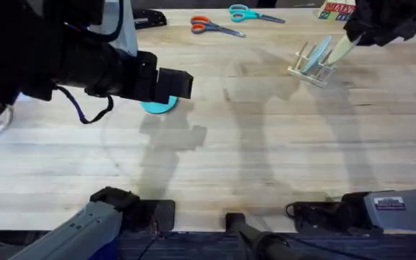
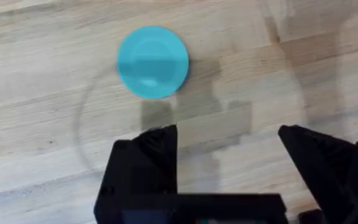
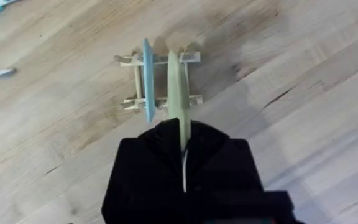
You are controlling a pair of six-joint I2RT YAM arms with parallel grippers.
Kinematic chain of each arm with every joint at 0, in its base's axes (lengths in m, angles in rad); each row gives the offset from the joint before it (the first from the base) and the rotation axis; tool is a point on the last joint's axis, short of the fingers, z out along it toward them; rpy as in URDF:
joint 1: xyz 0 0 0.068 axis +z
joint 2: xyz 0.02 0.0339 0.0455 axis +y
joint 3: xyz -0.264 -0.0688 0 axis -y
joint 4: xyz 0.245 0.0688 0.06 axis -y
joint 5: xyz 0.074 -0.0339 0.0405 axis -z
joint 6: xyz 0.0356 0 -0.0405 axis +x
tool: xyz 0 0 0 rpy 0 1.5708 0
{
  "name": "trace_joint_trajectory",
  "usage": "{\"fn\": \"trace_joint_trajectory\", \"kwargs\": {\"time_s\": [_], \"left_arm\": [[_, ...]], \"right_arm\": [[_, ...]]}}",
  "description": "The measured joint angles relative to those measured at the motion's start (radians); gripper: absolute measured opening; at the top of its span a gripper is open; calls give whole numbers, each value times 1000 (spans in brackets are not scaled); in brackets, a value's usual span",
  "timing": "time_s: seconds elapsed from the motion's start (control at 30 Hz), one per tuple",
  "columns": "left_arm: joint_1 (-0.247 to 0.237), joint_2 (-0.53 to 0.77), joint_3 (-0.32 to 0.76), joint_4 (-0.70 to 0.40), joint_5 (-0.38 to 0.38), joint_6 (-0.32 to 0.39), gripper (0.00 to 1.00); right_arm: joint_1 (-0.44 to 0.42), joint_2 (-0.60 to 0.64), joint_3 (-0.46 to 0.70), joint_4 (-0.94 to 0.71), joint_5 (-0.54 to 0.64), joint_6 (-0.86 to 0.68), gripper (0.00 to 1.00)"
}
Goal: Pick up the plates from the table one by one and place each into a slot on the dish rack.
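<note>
A teal-blue plate (image 2: 153,61) lies flat on the wooden table (image 1: 251,144). My left gripper (image 2: 229,149) hovers open just short of it; from overhead the left gripper (image 1: 176,85) covers part of that teal plate (image 1: 157,106). My right gripper (image 3: 184,144) is shut on the rim of the cream-yellow plate (image 3: 178,93), held on edge over the dish rack (image 3: 191,59), beside a pale blue plate (image 3: 146,78) standing in a slot. Overhead, the right gripper (image 1: 357,35) holds the cream plate (image 1: 341,49) tilted at the rack (image 1: 303,70). Whether it rests in a slot I cannot tell.
Orange-handled scissors (image 1: 211,27) and teal-handled scissors (image 1: 250,13) lie at the far edge, with a colourful box (image 1: 336,10) at the far right. A black object (image 1: 147,19) sits behind the left arm. Bare wood lies between the arms.
</note>
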Motion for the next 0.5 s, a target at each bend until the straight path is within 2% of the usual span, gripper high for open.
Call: {"fn": "trace_joint_trajectory", "kwargs": {"time_s": [0.5], "left_arm": [[0,0,0,0,0,0,993]], "right_arm": [[-24,8,1,2,-3,-5,28]]}}
